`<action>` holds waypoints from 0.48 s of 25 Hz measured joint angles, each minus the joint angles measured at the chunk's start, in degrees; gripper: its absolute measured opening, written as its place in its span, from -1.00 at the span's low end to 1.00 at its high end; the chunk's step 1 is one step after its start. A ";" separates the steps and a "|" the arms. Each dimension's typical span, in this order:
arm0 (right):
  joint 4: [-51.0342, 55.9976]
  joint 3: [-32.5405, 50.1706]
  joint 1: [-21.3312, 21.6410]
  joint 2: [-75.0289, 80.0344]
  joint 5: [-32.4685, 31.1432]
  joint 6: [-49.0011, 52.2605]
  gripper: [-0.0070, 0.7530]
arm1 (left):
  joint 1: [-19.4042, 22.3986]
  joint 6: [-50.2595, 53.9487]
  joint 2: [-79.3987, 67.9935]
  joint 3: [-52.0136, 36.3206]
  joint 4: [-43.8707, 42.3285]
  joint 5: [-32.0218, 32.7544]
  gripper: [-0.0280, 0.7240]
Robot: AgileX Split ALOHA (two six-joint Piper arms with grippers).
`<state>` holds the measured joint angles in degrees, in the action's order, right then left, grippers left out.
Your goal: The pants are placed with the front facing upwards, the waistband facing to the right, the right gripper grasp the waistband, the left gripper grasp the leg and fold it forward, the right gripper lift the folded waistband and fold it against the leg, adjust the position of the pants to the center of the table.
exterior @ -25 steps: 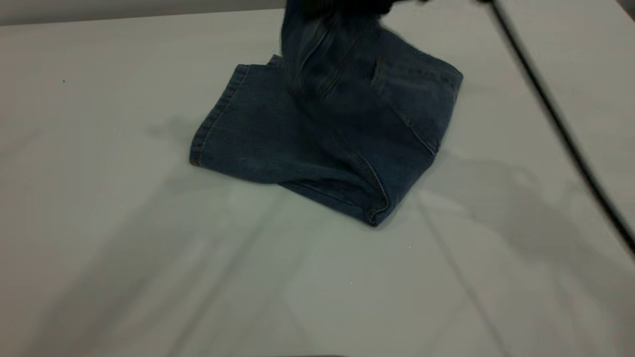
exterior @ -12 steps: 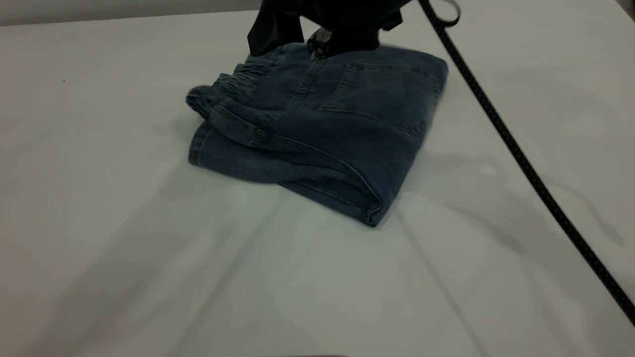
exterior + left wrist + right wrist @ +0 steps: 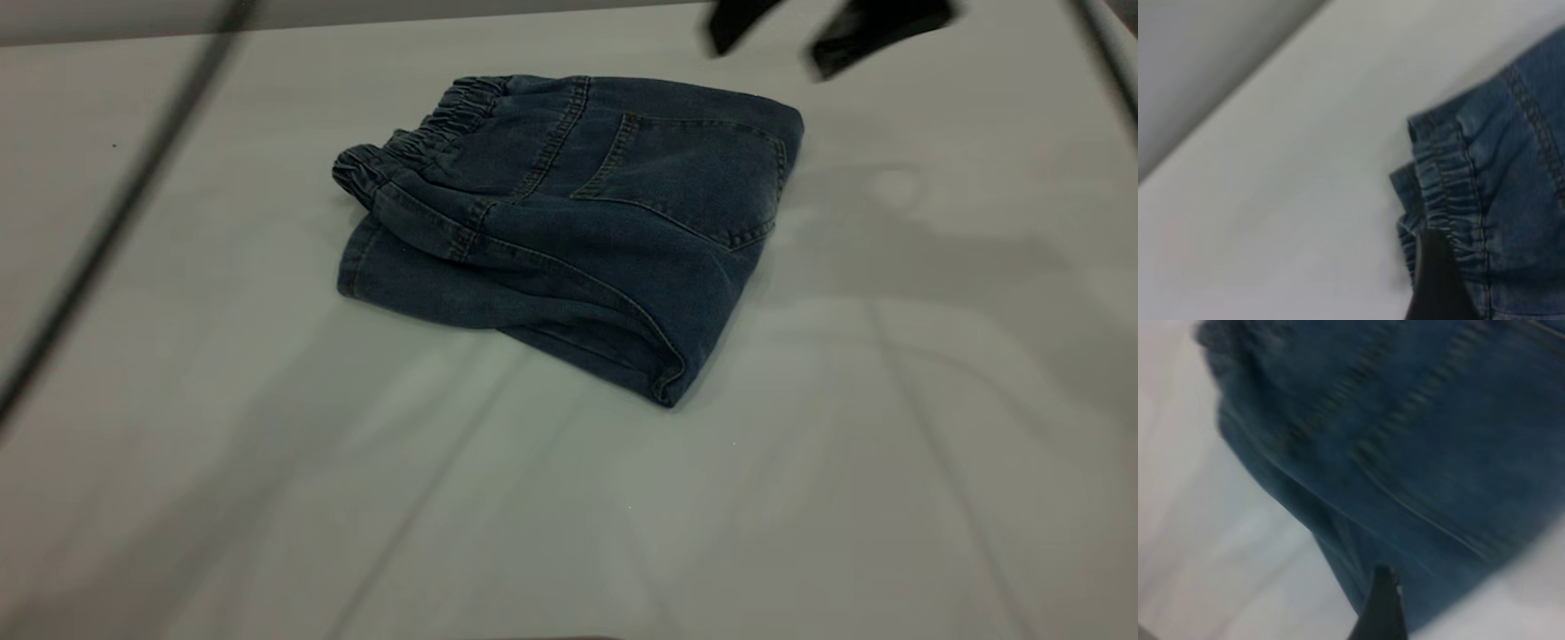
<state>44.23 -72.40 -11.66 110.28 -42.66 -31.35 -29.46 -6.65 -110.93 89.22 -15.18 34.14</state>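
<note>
Right end effector [image 3: 805, 40] hangs in the air above the surface's far right part, two black fingers spread apart, gripping nothing; one scuffed fingertip [image 3: 1381, 613] shows in the right wrist view. Left end effector: only one black blunt fingertip [image 3: 1438, 283] visible in the left wrist view, finger spread unclear.

pants [image 3: 569, 231] folded on table [image 3: 267, 498] | waistband [image 3: 427, 133] at left end | right hand [image 3: 827, 31] above, behind-right
</note>
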 joint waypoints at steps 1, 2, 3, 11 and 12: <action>-0.59 0.00 1.29 -0.80 -1.42 0.27 0.50 | 0.00 -0.24 -1.96 0.00 0.05 -0.62 0.17; -0.84 0.00 2.22 -1.60 -2.27 0.26 0.50 | 0.00 -0.26 -4.30 0.00 0.19 -1.33 0.17; -0.98 0.00 2.73 -2.37 -2.69 0.33 0.49 | 0.00 -0.37 -6.58 0.00 0.59 -2.04 0.17; -0.98 0.00 3.08 -4.53 -3.91 0.16 0.49 | 0.00 -0.39 -18.66 0.00 2.54 -5.29 0.17; -0.98 0.00 3.08 -4.53 -3.98 0.16 0.48 | 0.00 -0.39 -19.47 0.00 2.54 -5.29 0.17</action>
<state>43.25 -72.40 -8.57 105.75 -46.65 -31.19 -29.46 -7.04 -130.40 89.22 -12.63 28.85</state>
